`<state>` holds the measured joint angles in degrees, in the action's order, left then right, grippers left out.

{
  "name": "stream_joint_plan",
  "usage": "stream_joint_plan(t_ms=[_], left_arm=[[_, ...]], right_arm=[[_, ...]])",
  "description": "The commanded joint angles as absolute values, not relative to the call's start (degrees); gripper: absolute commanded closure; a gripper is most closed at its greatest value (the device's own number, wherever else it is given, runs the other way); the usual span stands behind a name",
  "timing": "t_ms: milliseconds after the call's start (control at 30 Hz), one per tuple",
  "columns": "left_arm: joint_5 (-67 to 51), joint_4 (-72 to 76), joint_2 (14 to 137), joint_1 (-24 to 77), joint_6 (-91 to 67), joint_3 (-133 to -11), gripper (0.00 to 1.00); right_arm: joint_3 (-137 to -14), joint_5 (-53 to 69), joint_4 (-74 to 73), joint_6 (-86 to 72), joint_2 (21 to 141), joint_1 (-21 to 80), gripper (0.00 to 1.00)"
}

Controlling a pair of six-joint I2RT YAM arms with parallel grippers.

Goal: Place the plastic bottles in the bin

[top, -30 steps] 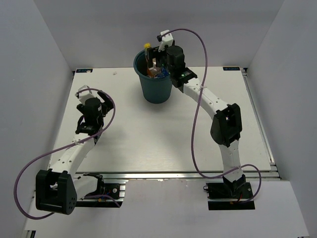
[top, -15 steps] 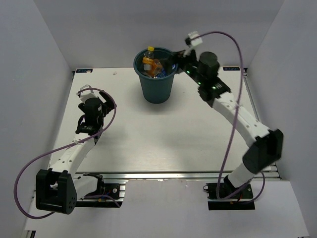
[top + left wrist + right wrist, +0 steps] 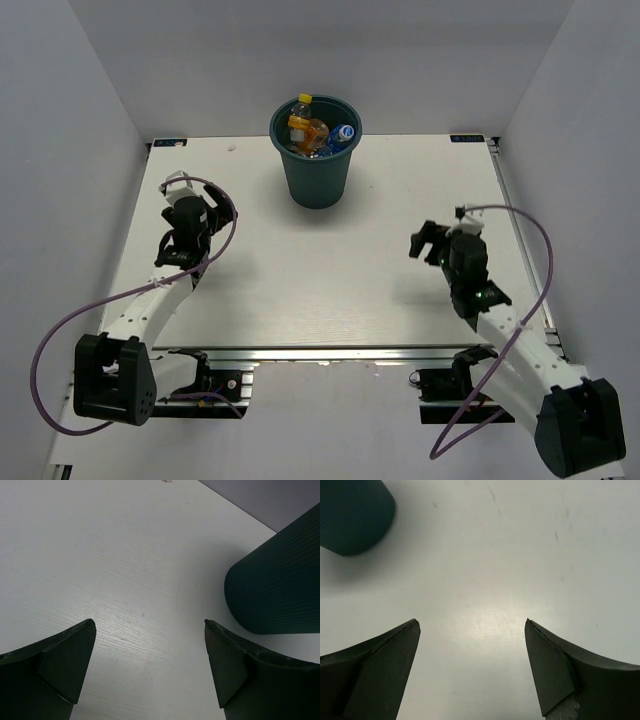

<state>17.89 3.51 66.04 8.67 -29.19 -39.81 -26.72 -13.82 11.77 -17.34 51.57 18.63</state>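
Note:
The dark teal bin [image 3: 316, 180] stands at the back middle of the table. Several plastic bottles lie piled inside it: an orange one [image 3: 306, 129], one with a blue label [image 3: 343, 133] and one with a yellow cap [image 3: 303, 99] show on top. My left gripper [image 3: 200, 203] hovers open over the left side of the table, well apart from the bin, with nothing between its fingers. In the left wrist view the gripper [image 3: 148, 625] frames bare tabletop, with the bin [image 3: 280, 590] at the right. My right gripper [image 3: 428, 240] is open and empty over the right side. The right wrist view shows that gripper [image 3: 470, 622] with the bin [image 3: 355, 515] at the upper left.
White walls close in the table on the left, back and right. A metal rail [image 3: 350, 352] runs along the near edge between the arm bases. Purple cables loop from both arms.
My right arm has drawn back from over the bin to the right side of the table. The yellow-capped bottle that stood upright at its fingers now lies in the bin. The left arm has barely moved.

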Motion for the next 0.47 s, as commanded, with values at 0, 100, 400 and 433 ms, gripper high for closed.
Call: stream_joint_plan(t_ms=[0,100,400,433], left_arm=[[16.09,3.44,66.27,8.26,-29.0,-41.39,0.02],[16.26,2.99,66.09,8.26,-29.18,-41.31,0.02],[17.66,2.81,63.72,8.26,-28.83,-40.61,0.02],[17.67,2.81,63.72,8.17,-28.83,-40.52,0.02]], right_arm=[[-21.99,-21.53,15.99,-24.61,45.89,18.63,0.11],[-19.6,-22.85,16.26,-22.78,42.28,18.63,0.11],[-20.22,-23.64,15.64,-20.04,40.69,18.63,0.11],[-20.39,-23.73,15.73,-20.3,40.69,18.63,0.11]])
